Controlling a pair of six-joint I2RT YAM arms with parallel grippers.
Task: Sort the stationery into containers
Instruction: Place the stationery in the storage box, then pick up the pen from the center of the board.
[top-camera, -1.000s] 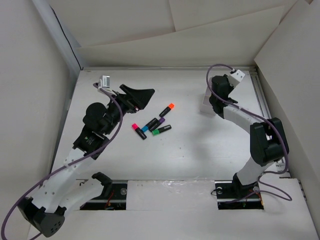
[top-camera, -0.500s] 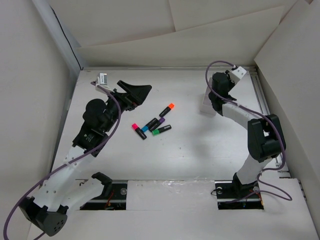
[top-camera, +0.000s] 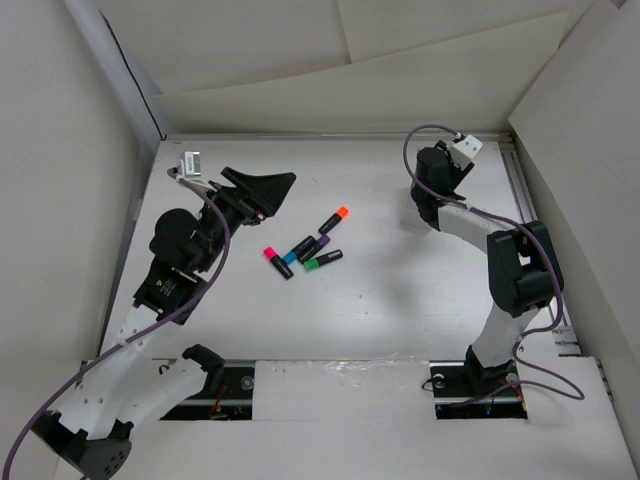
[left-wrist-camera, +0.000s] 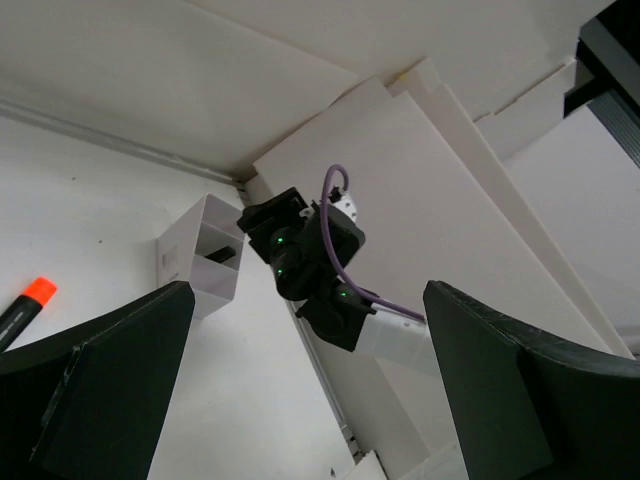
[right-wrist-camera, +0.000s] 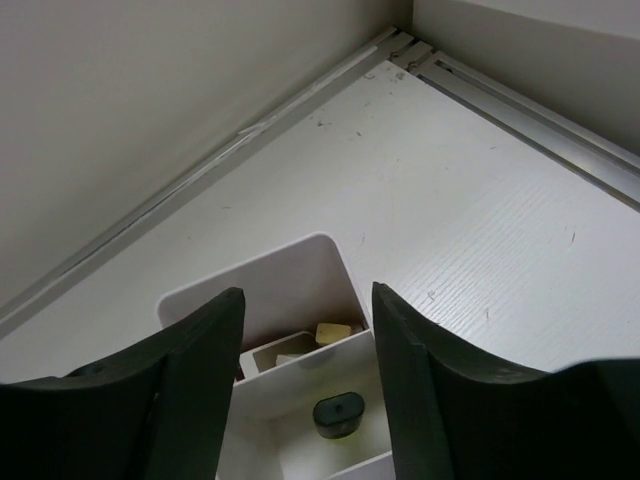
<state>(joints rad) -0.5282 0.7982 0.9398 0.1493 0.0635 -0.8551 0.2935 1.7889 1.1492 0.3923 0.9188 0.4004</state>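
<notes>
Several markers lie in a loose group mid-table: an orange-tipped marker (top-camera: 340, 215) (left-wrist-camera: 24, 305), a purple one (top-camera: 322, 241), a green one (top-camera: 323, 261), a blue one (top-camera: 291, 258) and a pink one (top-camera: 272, 255). The white organiser (right-wrist-camera: 300, 270) (left-wrist-camera: 205, 255) stands at the far right. Its far compartment holds beige erasers (right-wrist-camera: 335, 332). In its middle compartment a black marker (right-wrist-camera: 338, 415) stands on end. My right gripper (right-wrist-camera: 307, 292) (top-camera: 428, 200) hangs open straight above it, touching nothing. Left of the markers, my left gripper (top-camera: 280, 195) (left-wrist-camera: 308, 290) is raised, wide open and empty.
White walls enclose the table on the left, back and right. A metal rail (right-wrist-camera: 520, 105) runs along the far right corner, close behind the organiser. The right arm's purple cable (top-camera: 420, 140) loops above its wrist.
My right gripper's jaws have spread apart above the organiser and its wrist has shifted slightly left. The left arm has drawn back to the left, still open.
</notes>
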